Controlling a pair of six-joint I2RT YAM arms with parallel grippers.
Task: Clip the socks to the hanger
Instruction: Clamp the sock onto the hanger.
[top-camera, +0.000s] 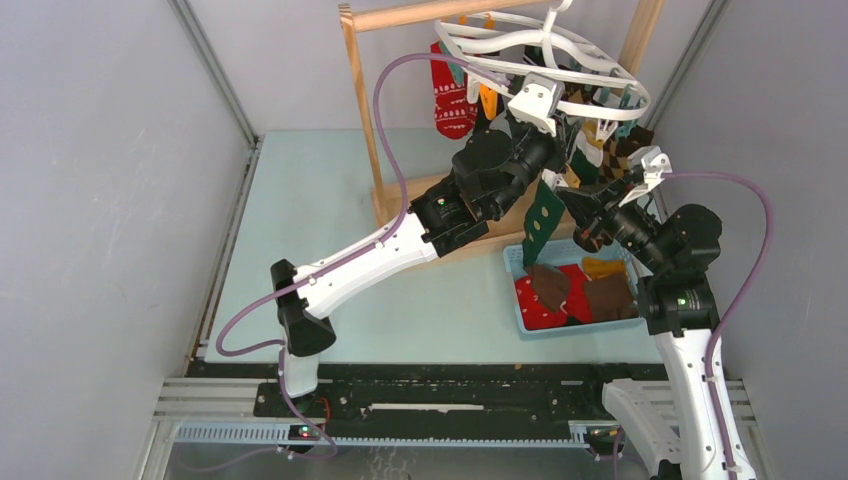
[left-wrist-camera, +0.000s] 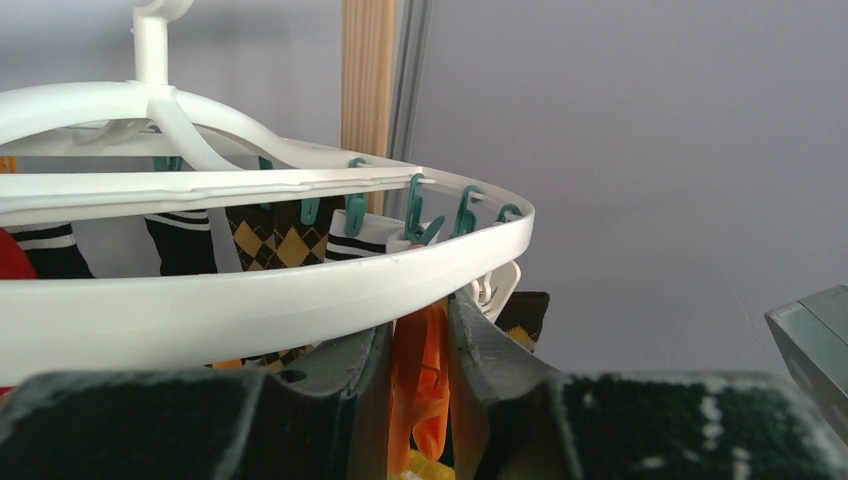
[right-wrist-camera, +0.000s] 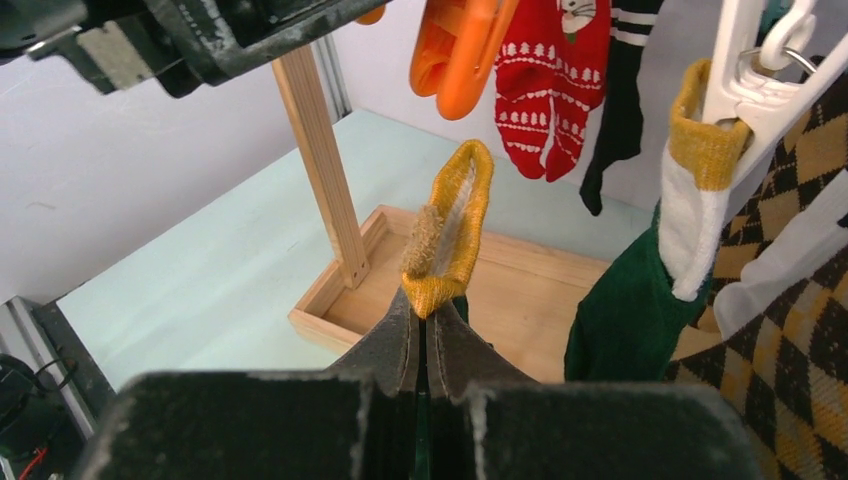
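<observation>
**Step in hand:** clipping one sock.

- The left gripper (left-wrist-camera: 420, 335) is raised to the rim of the hanger (left-wrist-camera: 250, 290). Its jaws stand narrow, pinching the upper end of an orange clip (left-wrist-camera: 420, 400) that hangs under that rim. Whether the clip's mouth is parted cannot be told.
- The right gripper (right-wrist-camera: 422, 325) sits below the hanger, jaws fully closed on the yellow cuff (right-wrist-camera: 450, 215) of a green sock (top-camera: 541, 225). The cuff stands upright just under the clip and apart from it. The sock body hangs down below the hanger.
- Other socks hang from the hanger, among them a red sock (right-wrist-camera: 545, 90). More lie in the bin (top-camera: 512, 285) below the hanger.

**Next move (judgement):**

1. Raise the cuff straight up into the clip's mouth, with the squeeze held so the mouth is open.
2. Release the left gripper first, so the clip bites the cuff.
3. Open the right gripper.

The hanger probably swings freely, so approach slowly.
</observation>
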